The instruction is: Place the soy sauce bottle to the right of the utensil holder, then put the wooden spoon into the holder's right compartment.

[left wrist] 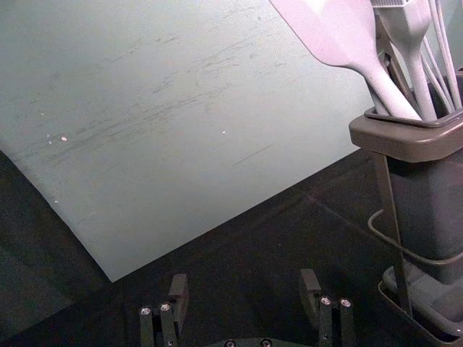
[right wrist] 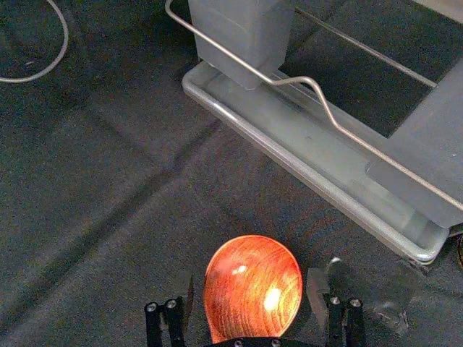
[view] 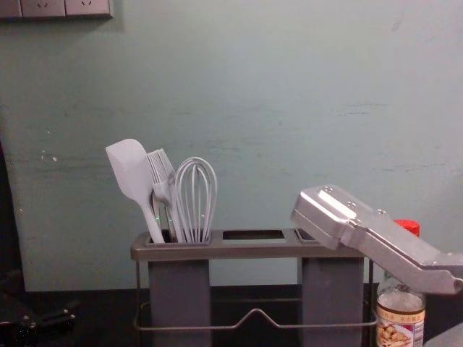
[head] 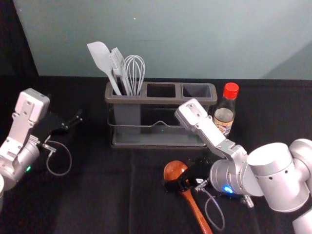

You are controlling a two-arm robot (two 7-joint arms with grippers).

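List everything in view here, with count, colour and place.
Utensil holder: one, grey-brown, centre
Spatula: one, pale, left compartment
Brush: one, pale, left compartment
Whisk: one, pale, left compartment
Soy sauce bottle: one, red-capped, standing right of the holder
Wooden spoon: one, reddish-brown, before the holder
Cloth: black, under everything
Wall: grey-green, behind
Socket panels: three, grey, on the wall
Left gripper: one, black, left of the holder, fingers apart
Right gripper: one, black, at the spoon, fingers either side of its bowl
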